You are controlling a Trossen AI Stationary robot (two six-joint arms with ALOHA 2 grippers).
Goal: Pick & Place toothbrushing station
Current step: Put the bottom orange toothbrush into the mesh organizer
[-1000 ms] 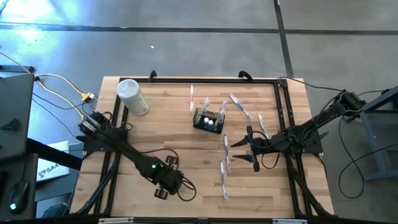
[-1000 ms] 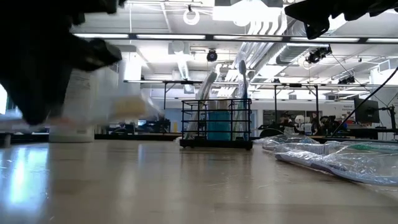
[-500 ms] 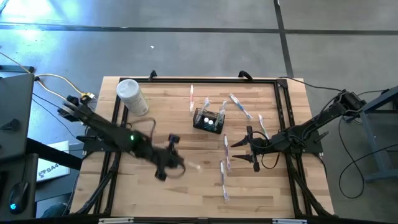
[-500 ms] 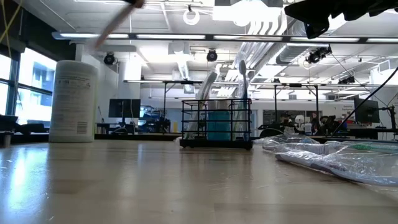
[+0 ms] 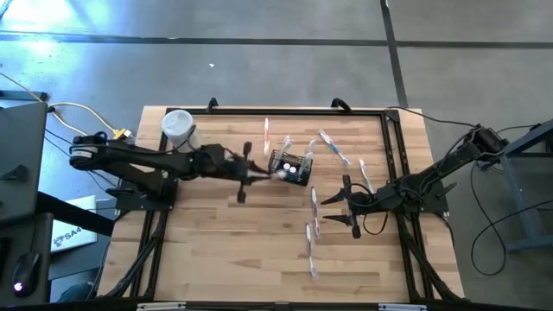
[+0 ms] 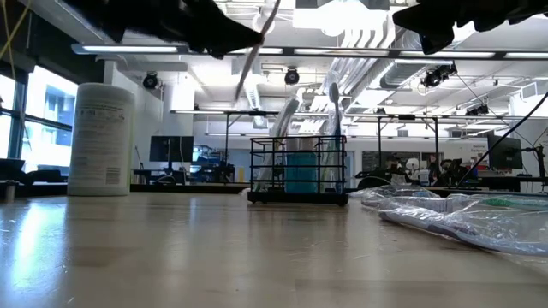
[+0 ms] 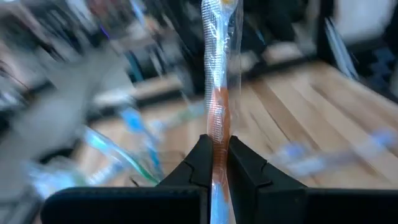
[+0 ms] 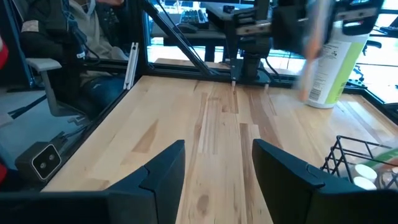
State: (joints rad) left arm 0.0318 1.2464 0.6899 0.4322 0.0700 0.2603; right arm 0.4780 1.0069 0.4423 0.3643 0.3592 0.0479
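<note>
The toothbrushing station, a small black wire-mesh caddy (image 5: 289,166) (image 6: 298,168) (image 8: 360,163), stands on the wooden table at its far middle, with pale toothbrushes upright in it. My left gripper (image 5: 259,175) (image 6: 244,34) (image 7: 216,163) hangs high just left of the caddy, shut on a clear-wrapped toothbrush (image 7: 216,74) (image 6: 251,64). To the right of the caddy my right gripper (image 5: 346,207) (image 8: 217,168) waits above the table, open with nothing between its fingers. My left gripper pinches the wrapped toothbrush between its two fingers at an orange stretch of its handle (image 7: 216,127). The fingers (image 7: 199,163) reach roughly level from the table's left and lie across it. The toothbrush slants, sticking out above and below the fingers, lifted clear of the table.
A white cylindrical container (image 5: 181,134) (image 6: 101,137) stands at the far left. Several wrapped toothbrushes (image 5: 313,233) (image 6: 462,218) lie loose on the table's right half, around and in front of the caddy. A black frame rail (image 5: 393,155) borders the table.
My left gripper has swung from the table's near edge toward the far edge and up, ending beside the caddy. It has tipped from pointing down to nearly level. The wrapped toothbrush has gone with it, lifted well above the table.
</note>
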